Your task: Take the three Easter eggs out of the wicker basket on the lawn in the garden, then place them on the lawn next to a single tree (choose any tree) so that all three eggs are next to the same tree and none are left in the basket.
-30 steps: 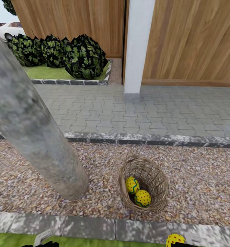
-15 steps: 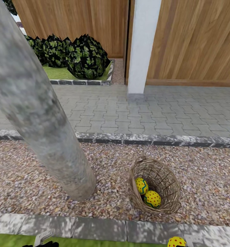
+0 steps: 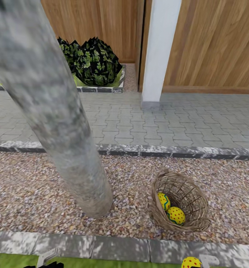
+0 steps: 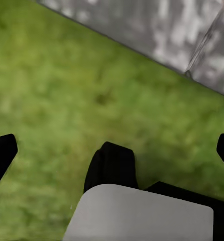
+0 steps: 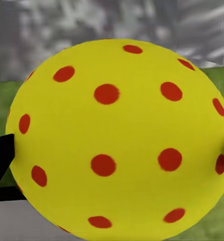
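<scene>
Right claw [image 5: 114, 150] grips a red-dotted yellow egg [image 5: 117, 140].

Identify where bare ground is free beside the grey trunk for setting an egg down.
Free: pebble gravel between the mottled grey trunk and the stone kerb. Crowded: the brown wicker basket holding two yellow dotted eggs.

Yellow, red-dotted egg [image 5: 117, 140]; brown basket [image 3: 184, 204]

no readable text, labels, numbers or signs anywhere (the eggs [image 3: 171, 209] carry only dots and zigzags).
</scene>
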Available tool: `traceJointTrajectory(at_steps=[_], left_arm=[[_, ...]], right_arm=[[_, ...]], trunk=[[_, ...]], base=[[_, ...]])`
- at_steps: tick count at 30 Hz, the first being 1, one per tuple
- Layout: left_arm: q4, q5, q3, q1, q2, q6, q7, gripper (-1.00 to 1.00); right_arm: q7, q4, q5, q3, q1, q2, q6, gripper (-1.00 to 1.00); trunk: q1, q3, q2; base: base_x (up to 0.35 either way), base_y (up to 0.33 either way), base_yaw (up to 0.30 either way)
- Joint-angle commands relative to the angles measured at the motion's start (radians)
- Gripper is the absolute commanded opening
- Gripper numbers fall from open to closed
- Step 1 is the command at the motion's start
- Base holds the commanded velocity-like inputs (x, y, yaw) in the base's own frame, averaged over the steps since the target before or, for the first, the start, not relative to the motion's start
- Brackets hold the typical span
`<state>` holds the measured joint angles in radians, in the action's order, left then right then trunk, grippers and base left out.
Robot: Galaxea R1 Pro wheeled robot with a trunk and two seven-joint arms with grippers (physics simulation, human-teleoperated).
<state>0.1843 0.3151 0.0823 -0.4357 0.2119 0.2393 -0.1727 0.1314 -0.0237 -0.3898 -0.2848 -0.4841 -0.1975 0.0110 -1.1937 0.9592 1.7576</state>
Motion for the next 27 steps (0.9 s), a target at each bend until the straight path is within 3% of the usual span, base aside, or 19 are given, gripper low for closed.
traceJointTrajectory(at_steps=[1, 14, 27], left_arm=[[0.001, 0.001, 0.008, 0.000, 0.000, 0.008, -0.004, 1.00], [0.001, 0.001, 0.008, 0.000, 0.000, 0.007, -0.004, 1.00], [0.001, 0.001, 0.008, 0.000, 0.001, 0.008, -0.004, 1.00]], right_arm=[[0.004, 0.001, -0.011, -0.008, -0.001, 0.000, 0.001, -1.00], [0.003, 0.002, -0.011, -0.008, -0.001, 0.000, 0.001, -1.00], [0.003, 0.002, -0.010, -0.008, -0.001, 0.001, 0.001, -1.00]], trunk=[[0.000, 0.001, 0.000], [0.000, 0.001, 0.000], [0.000, 0.001, 0.000]], base=[[0.000, 0.318, 0.000], [0.009, 0.321, 0.000], [0.151, 0.309, 0.000]])
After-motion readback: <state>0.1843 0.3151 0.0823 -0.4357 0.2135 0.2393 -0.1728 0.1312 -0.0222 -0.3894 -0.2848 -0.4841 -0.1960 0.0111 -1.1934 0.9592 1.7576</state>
